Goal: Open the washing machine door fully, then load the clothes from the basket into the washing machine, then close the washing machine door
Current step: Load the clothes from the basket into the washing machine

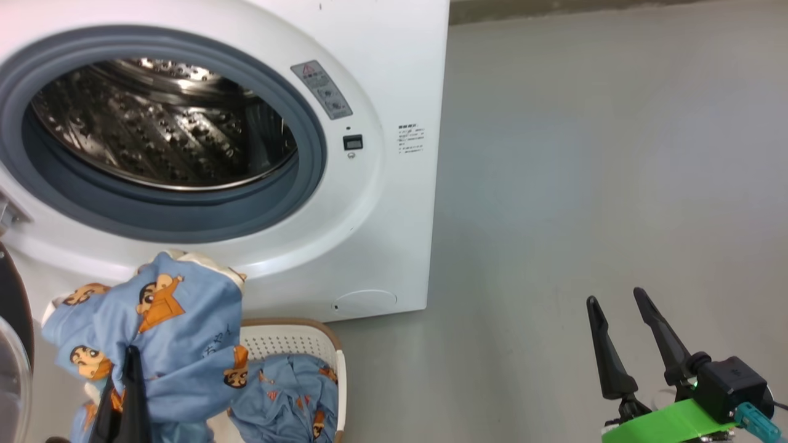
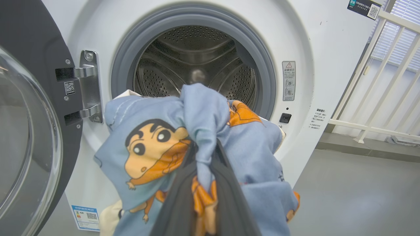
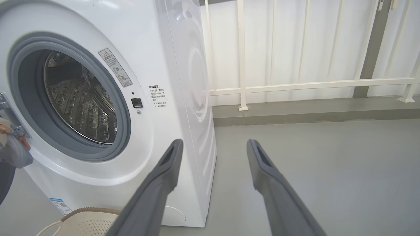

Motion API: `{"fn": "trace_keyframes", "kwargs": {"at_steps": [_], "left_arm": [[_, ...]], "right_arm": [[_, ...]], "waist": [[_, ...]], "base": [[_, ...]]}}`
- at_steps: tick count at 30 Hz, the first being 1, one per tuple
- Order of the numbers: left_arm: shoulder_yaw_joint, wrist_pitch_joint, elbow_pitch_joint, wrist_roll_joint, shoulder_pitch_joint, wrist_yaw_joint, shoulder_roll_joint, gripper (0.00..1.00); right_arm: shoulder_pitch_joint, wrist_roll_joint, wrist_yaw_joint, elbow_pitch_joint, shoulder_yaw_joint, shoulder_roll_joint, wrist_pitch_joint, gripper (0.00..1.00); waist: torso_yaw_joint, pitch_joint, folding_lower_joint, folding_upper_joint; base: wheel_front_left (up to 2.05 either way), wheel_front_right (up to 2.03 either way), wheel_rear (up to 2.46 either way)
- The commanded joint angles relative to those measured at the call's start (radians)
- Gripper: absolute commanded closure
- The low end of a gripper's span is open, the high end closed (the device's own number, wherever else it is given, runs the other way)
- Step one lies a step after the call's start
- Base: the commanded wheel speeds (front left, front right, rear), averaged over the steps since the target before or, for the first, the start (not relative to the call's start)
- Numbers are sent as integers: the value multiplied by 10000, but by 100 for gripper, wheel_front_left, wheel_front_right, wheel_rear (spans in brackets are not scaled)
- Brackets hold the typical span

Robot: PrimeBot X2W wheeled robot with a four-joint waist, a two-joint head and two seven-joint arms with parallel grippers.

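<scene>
Two grippers: left gripper (image 2: pixel 206 154), jaws clamped on the clothes (image 2: pixel 151 147), seemingly just before the washing machine (image 1: pixel 394 246); right gripper (image 1: pixel 615 298), jaws apart.

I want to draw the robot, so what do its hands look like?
The right gripper has two long, dark grey, pointed jaws on a black block, with a bright green band and a small teal plug beneath. The left gripper has the same dark jaws.

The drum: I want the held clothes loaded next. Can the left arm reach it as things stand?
Likely yes: the washing machine door stands swung aside, the drum is open, and nothing lies between it and the clothes.
</scene>
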Motion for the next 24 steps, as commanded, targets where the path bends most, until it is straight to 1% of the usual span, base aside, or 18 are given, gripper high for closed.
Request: {"fn": "trace_keyframes", "kwargs": {"at_steps": [1, 9, 16, 21, 23, 24], "left_arm": [[362, -91, -438, 35, -110, 103, 129, 100], [302, -91, -666, 24, 93, 198, 129, 100], [131, -91, -631, -45, -137, 226, 128, 100], [-47, -91, -464, -8, -734, 259, 128, 100], [-90, -91, -356, 38, -1144, 253, 128, 100], [-76, -91, -210, 34, -1626, 244, 128, 100]], "right_arm": [[17, -84, 27, -308, 231, -4, 30, 0], [124, -115, 27, -484, 184, 20, 104, 0], [44, 13, 27, -424, 229, 35, 94, 0], [-174, 174, 27, -413, 335, 43, 83, 0], [-285, 210, 27, -432, 335, 42, 77, 0], [-394, 254, 27, -451, 351, 33, 70, 0]], "waist": [[-86, -174, 1, 0], [-108, -56, 1, 0], [-125, 292, 1, 0], [-239, 972, 1, 0], [-294, 1331, 1, 0], [-361, 1721, 1, 0]], "base": [[0, 0, 0], [0, 0, 0], [0, 0, 0], [0, 0, 0], [0, 0, 0], [0, 0, 0]]}}
